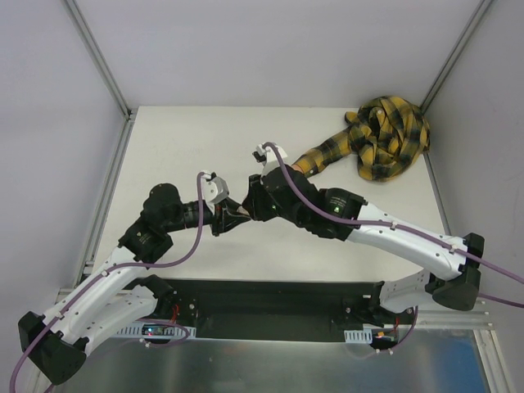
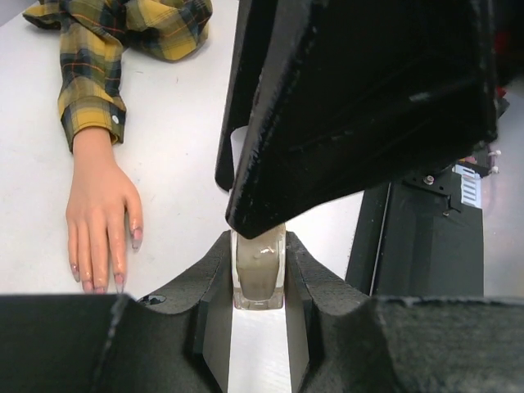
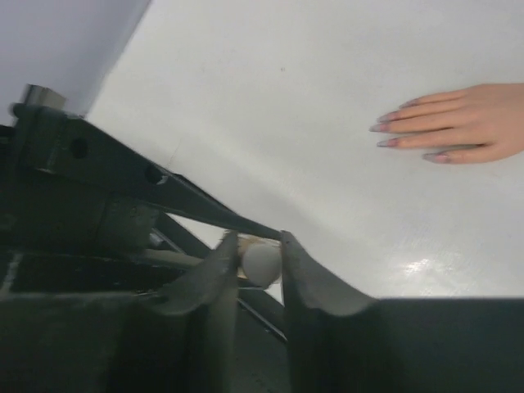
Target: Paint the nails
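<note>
- Arms meet well above the middle of the white tabletop, gripper to gripper, the black casings almost touching.
- Left gripper is clamped on a small beige bottle of clear glass with tan liquid inside. The bottle lies sideways between the gripper's black padded fingers.
- Right gripper sits at the top of that bottle. Its two dark fingers stand close on either side of a round white cap. Whether they actually pinch the cap I cannot tell.
- Beyond the two grippers, apart from the bottle, a peach-skinned mannequin hand lies palm down on the bare table with its fingers together.
- Pale lilac-pink nails tip those fingers. They are long and narrow, lie level with the table surface, and point toward the left side of the table, clear of both grippers.
- From the wrist, a yellow-and-black plaid sleeve with a small white cuff button runs toward the far right corner. It ends there in a bunched heap of the same plaid cloth.
- From above, the right arm's wrist covers most of the mannequin hand — only the sleeve shows past it.
</note>
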Robot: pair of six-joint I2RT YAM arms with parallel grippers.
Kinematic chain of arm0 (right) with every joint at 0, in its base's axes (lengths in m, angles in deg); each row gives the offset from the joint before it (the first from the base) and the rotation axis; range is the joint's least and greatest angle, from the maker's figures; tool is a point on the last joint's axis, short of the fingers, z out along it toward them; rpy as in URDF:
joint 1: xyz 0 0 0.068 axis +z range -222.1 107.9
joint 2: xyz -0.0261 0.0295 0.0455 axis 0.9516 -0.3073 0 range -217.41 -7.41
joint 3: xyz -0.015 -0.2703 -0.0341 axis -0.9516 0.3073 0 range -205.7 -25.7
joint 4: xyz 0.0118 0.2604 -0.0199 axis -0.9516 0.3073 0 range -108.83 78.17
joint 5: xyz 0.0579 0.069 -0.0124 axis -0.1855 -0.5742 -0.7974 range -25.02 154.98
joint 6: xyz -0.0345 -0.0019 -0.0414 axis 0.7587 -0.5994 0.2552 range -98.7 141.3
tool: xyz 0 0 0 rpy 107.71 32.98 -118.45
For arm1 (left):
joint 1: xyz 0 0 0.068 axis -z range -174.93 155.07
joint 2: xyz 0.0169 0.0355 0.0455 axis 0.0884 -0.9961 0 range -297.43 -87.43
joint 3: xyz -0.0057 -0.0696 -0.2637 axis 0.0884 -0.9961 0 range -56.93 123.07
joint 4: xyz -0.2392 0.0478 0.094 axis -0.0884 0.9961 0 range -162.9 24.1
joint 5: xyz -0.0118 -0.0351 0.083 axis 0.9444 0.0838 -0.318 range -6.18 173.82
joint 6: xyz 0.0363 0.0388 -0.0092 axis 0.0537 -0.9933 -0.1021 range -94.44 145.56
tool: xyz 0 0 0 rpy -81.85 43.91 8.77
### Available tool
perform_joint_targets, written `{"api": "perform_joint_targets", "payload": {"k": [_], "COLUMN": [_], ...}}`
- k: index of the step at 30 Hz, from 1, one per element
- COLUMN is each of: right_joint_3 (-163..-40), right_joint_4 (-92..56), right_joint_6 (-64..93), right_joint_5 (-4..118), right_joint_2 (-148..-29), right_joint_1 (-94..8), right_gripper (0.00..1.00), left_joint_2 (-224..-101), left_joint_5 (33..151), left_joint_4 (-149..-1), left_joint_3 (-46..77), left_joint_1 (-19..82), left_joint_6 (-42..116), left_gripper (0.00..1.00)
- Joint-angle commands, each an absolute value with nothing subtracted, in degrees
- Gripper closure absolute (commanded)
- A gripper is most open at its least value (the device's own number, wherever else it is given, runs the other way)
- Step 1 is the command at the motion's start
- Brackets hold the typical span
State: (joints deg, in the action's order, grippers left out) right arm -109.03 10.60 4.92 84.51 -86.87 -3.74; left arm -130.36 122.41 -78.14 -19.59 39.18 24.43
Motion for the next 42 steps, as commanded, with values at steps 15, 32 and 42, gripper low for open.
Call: {"api": "perform_joint_targets", "payload": {"k": [15, 32, 42], "right_joint_3": [-87.7, -96.3, -96.2], "right_joint_4": [-16.4, -2.5, -3.3], "right_joint_6": [23.3, 15.1, 15.8], "right_joint_5": [39.0, 56.6, 54.1], "right_joint_2": [-73.3, -72.7, -74.5], "right_joint_1": [-12.8, -12.7, -11.5], "right_gripper": [1.0, 0.32, 0.52], "left_joint_2": [-131.5, -131.0, -131.0], "left_joint_5": [144.9, 140.9, 140.1], "left_joint_4": [-83.4, -82.6, -82.4], "left_joint_3": [-17.7, -17.9, -17.8], "left_joint_1": [39.3, 39.3, 39.3], "left_joint_6": [25.4, 25.3, 25.3], "left_gripper": [1.0, 1.0, 1.0]}}
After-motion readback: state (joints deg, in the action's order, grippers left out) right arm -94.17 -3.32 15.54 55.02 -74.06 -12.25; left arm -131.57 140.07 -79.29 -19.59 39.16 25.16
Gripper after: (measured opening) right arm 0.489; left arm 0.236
